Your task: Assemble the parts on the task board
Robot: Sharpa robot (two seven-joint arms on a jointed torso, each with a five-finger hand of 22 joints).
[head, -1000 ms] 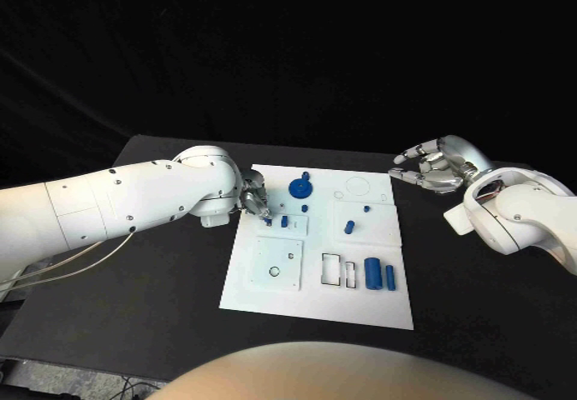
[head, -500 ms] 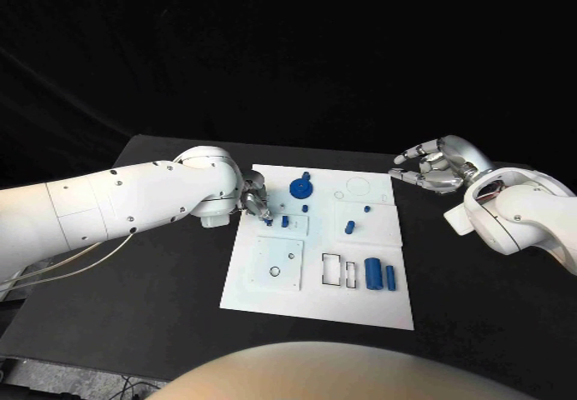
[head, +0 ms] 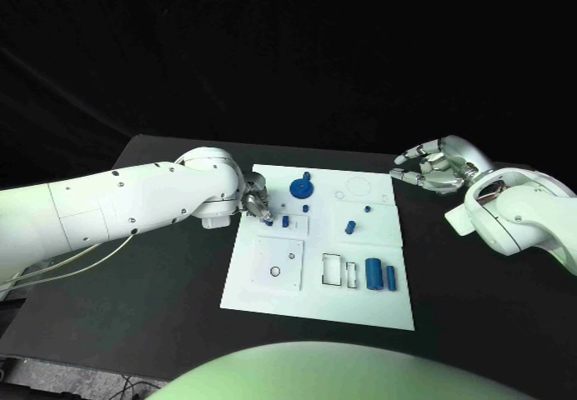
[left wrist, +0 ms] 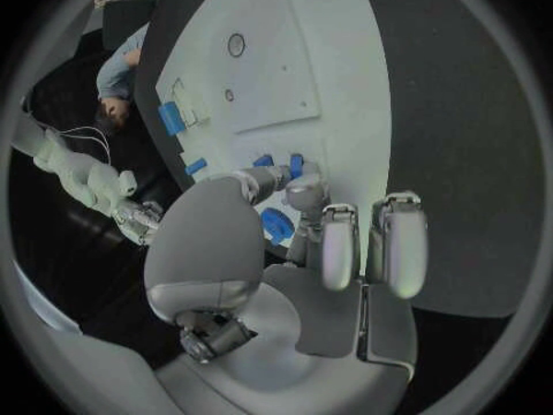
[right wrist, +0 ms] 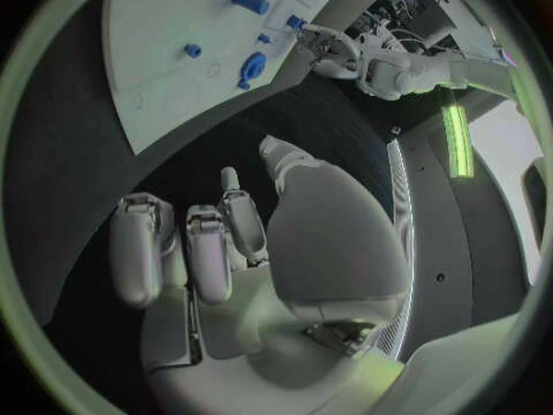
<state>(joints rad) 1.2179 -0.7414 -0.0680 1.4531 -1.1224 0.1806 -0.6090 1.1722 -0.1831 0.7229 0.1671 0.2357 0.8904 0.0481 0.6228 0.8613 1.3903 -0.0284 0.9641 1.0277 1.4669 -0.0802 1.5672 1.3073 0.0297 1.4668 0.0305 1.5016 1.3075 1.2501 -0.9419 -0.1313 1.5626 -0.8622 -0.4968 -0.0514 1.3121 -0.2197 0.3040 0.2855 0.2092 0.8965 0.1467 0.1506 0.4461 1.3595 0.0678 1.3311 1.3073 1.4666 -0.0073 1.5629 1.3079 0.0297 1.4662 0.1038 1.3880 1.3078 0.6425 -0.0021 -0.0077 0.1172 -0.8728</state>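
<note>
Left hand: we find it low over the board's left edge, fingertips bent down beside two small blue pegs. In the left wrist view the fingertips sit right at those pegs; we cannot tell whether anything is pinched between them.
Right hand: we see it raised over the bare table off the board's far right corner, fingers apart and loosely curved, holding nothing. The right wrist view confirms an empty palm.
Task board: white plate lying flat in the middle of the table, long side running away from the robot.
Parts on board: we note a round blue disc near the far left end with a small blue piece just beyond it, one short peg near the centre, and two cylinders lying side by side at the near right.
Recesses: rectangular slots sit just left of the cylinders; a square panel with a small hole lies at the near left.
Table: black.
</note>
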